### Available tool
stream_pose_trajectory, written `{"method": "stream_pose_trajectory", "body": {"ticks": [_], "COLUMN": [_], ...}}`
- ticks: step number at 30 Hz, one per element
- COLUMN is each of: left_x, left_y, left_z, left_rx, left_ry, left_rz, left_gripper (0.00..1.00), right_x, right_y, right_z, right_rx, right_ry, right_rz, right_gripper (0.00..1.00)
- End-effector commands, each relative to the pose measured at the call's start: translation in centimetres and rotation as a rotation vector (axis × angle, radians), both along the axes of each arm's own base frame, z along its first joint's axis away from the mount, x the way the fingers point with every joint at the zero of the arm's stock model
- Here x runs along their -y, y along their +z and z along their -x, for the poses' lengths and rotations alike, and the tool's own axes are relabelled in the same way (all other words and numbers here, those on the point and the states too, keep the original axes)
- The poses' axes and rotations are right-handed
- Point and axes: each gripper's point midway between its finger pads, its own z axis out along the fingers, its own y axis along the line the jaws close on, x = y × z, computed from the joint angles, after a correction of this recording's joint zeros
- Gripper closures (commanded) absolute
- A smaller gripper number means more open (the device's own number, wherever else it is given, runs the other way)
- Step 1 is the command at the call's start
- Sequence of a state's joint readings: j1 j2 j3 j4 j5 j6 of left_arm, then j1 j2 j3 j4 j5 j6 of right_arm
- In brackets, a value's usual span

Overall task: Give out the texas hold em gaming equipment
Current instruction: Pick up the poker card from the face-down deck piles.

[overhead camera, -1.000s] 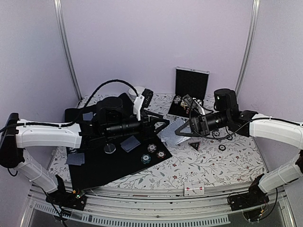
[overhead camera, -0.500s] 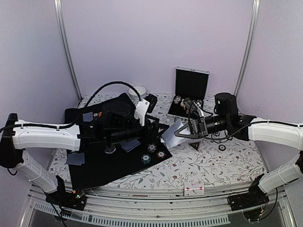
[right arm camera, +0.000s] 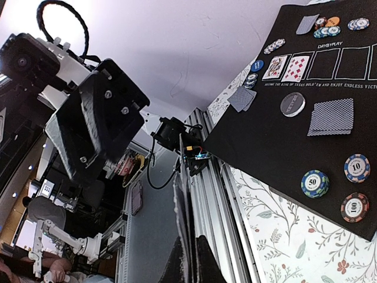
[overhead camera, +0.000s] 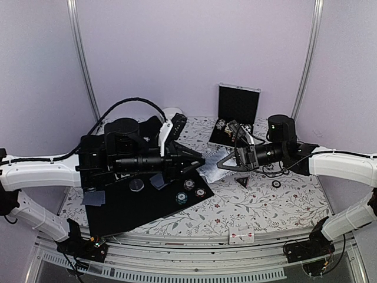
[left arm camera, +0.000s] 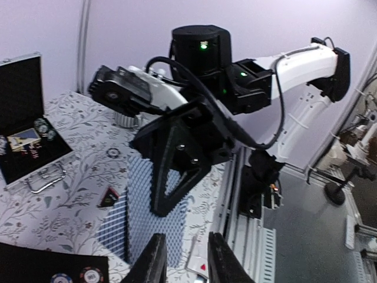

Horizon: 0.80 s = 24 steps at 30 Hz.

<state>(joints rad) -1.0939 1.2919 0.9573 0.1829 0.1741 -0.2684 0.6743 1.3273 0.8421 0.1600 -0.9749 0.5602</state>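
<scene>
L to R. Black mat (overhead camera: 118, 206) on surface carries grey button (overhead camera: 136, 185) and three poker chips (overhead camera: 188, 185) near its R corner. L hand (left arm camera: 186, 242): fingers part open w/ nothing clamped, tips just short of the fanned playing cards (overhead camera: 210, 168) btw the two hands. R hand (overhead camera: 222, 165): closed tight on the fan's R edge. Black-red triangular marker (overhead camera: 242, 181) lies on surface near R hand. Case (overhead camera: 235, 112) stands open behind.
</scene>
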Motion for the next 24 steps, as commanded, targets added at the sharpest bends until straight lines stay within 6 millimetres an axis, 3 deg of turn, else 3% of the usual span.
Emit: {"method": "stream_pose_trajectory", "body": {"ticks": [1,7,13,18,24], "left_x": [1.6,0.2,0.2,0.6,0.9], "left_y": [-0.1,-2.0,-3.1,-2.4,-4.4], "left_z": [3.5,2.4,0.4,0.5,-0.5], "left_rx": [-0.164,-0.298,-0.335,-0.331,-0.379], "left_ry": [-0.249,-0.209,-0.139,-0.163,-0.115], "left_rz": [-0.002,0.022,0.028,0.08,0.016], "left_gripper": [0.74,0.65,0.56,0.55,0.55], "right_x": [-0.1,-0.1,-0.1,-0.1,-0.1], "right_y": [0.7,0.9,0.8,0.6,0.9], "right_z": [0.3,0.2,0.3,0.3,0.4], "right_rx": [0.033,0.039,0.036,0.033,0.039], "right_ry": [0.008,0.007,0.013,0.012,0.013], "right_rz": [-0.022,-0.025,-0.025,-0.022,-0.026], "right_gripper": [0.97,0.97,0.97,0.98,0.98]}}
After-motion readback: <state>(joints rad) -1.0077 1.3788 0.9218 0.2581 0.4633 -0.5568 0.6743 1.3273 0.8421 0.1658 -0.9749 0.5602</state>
